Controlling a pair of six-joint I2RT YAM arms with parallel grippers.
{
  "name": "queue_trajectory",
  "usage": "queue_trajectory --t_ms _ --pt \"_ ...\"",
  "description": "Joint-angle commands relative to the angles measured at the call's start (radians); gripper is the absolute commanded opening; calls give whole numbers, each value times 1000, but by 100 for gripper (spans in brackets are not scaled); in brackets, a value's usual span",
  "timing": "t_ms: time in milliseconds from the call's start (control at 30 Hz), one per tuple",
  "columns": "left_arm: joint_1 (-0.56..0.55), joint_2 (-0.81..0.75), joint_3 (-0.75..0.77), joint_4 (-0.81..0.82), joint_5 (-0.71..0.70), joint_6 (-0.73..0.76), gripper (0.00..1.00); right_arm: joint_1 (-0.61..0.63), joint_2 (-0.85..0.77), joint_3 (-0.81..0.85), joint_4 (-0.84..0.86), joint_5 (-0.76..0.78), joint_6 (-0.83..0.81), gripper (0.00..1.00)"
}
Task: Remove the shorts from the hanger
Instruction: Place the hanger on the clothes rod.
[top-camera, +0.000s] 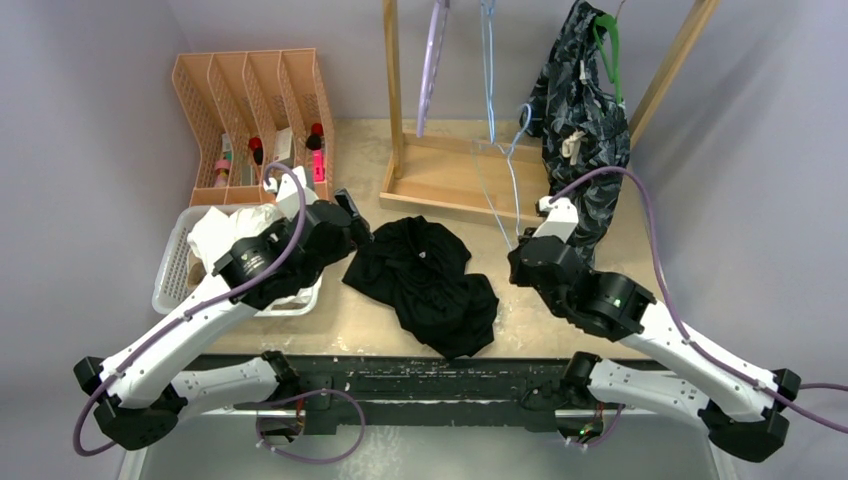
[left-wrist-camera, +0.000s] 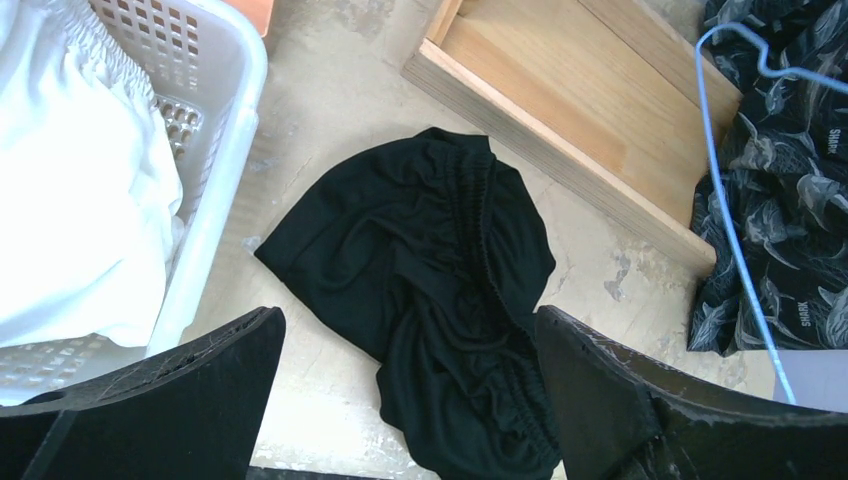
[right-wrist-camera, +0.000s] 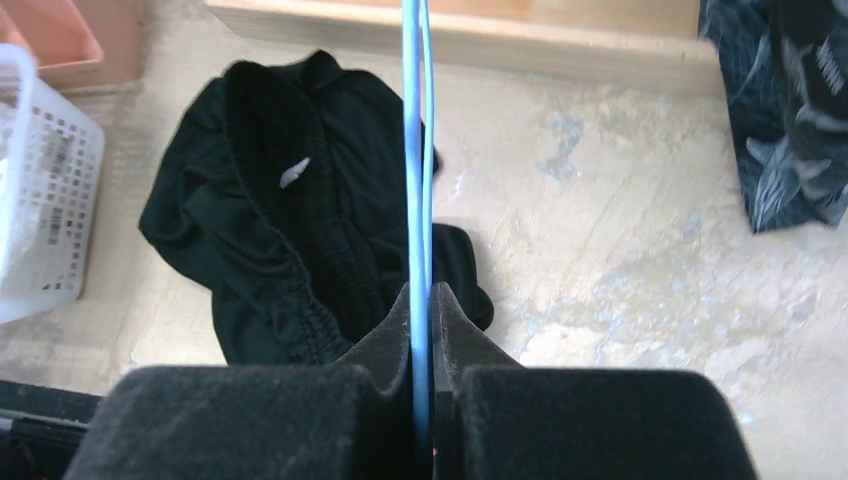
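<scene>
Beside the spread left tool (left-wrist-camera: 405, 335), black shorts (left-wrist-camera: 420, 250) crumpled on the table (left-wrist-camera: 340, 100), right tool (right-wrist-camera: 422, 300) pinching the blue hanger (right-wrist-camera: 412, 150).

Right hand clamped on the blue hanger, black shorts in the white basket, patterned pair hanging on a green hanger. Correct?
No: the black shorts lie on the table beside the white basket, not in it, as the top view shows. The right hand does clamp the blue hanger, and the patterned pair hangs on a green hanger.
</scene>
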Motion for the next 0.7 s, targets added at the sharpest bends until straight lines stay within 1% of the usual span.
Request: queue_trajectory --t_ms 0,133,233,400,500,567,667 --pt "2 -26 -17 26 4 -23 94 2 -45 91 75 28 -168 0" --pt "2 -22 -19 25 26 -23 94 0 -6 149 18 21 -205 0" --pt "3 -19 -25 30 40 -25 94 -2 33 177 -34 26 -187 0" --pt "2 -9 -30 40 65 -24 94 -20 82 205 -69 41 -171 0" --pt "2 -3 -29 35 77 -21 94 -77 120 256 -89 40 -213 0" --pt "2 2 -30 26 80 -21 94 -138 146 293 -111 27 -244 0" --pt "2 6 -30 19 82 -20 94 -221 157 298 -86 -22 -307 0"
